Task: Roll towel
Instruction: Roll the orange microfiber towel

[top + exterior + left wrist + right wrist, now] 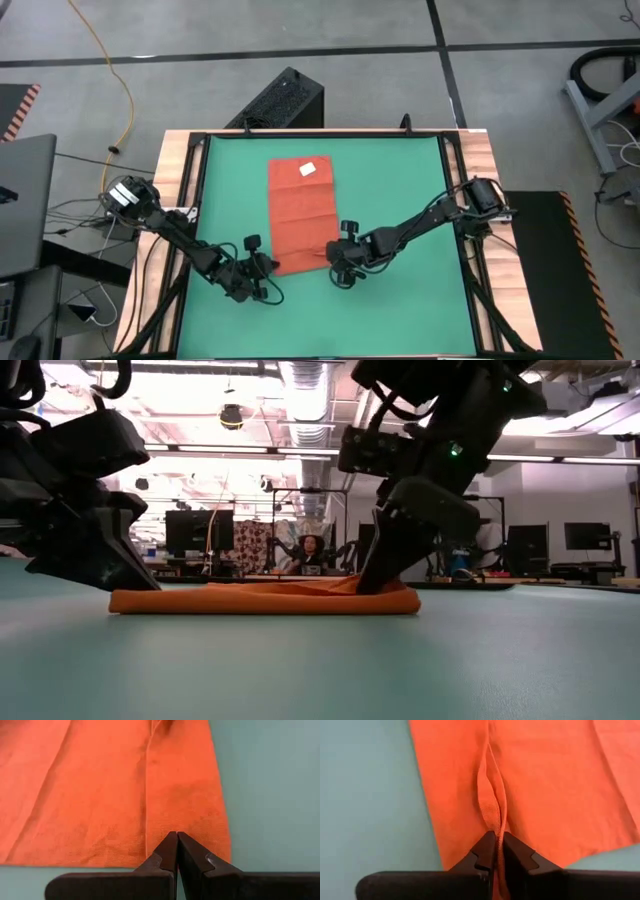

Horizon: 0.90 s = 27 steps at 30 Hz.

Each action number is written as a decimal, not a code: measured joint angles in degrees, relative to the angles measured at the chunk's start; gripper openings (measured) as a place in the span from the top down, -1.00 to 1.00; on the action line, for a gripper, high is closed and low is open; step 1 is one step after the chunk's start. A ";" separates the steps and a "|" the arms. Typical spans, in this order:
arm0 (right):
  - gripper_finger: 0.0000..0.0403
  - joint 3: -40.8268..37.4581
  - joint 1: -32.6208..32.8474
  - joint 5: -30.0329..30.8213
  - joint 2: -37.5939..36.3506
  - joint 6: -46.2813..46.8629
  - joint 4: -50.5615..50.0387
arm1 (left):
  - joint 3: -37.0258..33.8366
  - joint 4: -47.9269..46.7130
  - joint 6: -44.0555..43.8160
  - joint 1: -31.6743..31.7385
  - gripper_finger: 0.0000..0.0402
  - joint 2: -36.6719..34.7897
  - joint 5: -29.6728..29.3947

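- Both grippers sat at the towel's (302, 213) near edge on the green mat (400, 180).
- Left gripper (177, 840): jaws clenched together, cloth just ahead.
- Right gripper (495, 840): jaws pinching a raised towel fold.

You get bright, even light from above: in the low view the ceiling strip lights (230, 452) glare white and throw both arms into near silhouette. Beneath the right claw (380, 575) the towel (265, 598) casts only a thin, soft shadow. Both wrist views are sharp on the cloth weave.
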 joint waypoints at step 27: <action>-0.13 0.09 0.83 0.68 -9.44 -5.02 -2.97 | 0.00 -0.65 0.42 0.00 1.00 0.00 -2.26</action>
